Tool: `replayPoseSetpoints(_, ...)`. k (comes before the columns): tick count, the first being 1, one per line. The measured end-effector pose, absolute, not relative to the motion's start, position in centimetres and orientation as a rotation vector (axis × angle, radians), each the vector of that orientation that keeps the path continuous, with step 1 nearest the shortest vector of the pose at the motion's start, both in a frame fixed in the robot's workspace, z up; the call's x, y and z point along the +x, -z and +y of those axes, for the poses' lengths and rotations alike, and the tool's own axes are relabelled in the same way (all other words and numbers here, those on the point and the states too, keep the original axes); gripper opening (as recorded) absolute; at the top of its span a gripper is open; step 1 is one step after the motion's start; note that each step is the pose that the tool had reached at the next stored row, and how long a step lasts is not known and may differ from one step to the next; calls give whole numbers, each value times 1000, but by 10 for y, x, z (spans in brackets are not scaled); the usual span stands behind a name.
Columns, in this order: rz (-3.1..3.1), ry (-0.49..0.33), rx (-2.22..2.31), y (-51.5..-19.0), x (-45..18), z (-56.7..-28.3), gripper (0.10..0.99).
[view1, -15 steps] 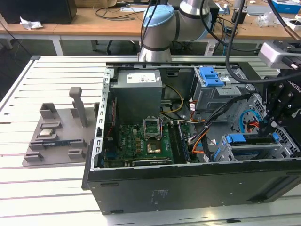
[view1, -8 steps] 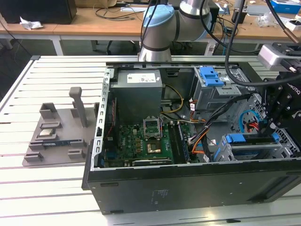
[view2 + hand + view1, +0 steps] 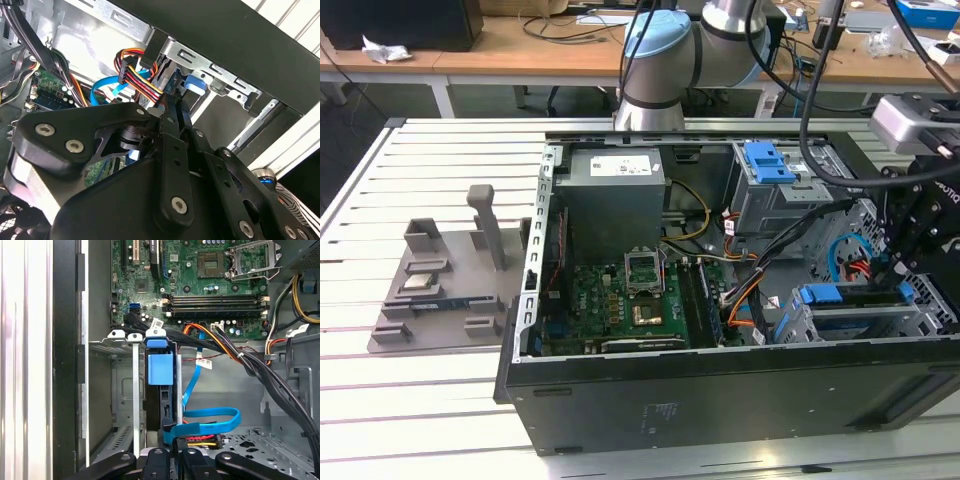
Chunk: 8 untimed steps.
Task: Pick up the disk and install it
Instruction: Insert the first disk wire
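The disk (image 3: pixel 850 296) sits on edge in the metal drive cage (image 3: pixel 820 325) at the near right corner of the open computer case, its blue carrier rails on top. In the first wrist view I look along the disk's (image 3: pixel 161 369) blue tab and dark edge between the cage walls. My gripper (image 3: pixel 883 272) hangs over the disk's end on the exterior view's right. Its fingers (image 3: pixel 186 460) stand close together, shut, with the tips at the disk's (image 3: pixel 192 82) end beside the blue and multicoloured cables. I cannot tell whether the tips touch the disk.
The case (image 3: pixel 720 400) lies open on a white slatted table, holding the motherboard (image 3: pixel 620 310), the power supply (image 3: pixel 615 190) and an upper bay with a blue bracket (image 3: pixel 770 160). Black cable bundles (image 3: pixel 270 380) cross close to the cage. A grey fixture (image 3: pixel 440 290) stands at the exterior view's left.
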<state>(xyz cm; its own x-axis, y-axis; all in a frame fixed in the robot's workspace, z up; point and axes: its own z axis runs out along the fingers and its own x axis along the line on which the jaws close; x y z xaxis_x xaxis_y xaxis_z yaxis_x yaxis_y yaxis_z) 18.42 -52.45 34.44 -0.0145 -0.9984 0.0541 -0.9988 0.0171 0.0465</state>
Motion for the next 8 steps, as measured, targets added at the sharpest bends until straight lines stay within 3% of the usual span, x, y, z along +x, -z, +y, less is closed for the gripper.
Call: replayPoseSetpoints(8,-2194,1,2159,-350,184,-526,165)
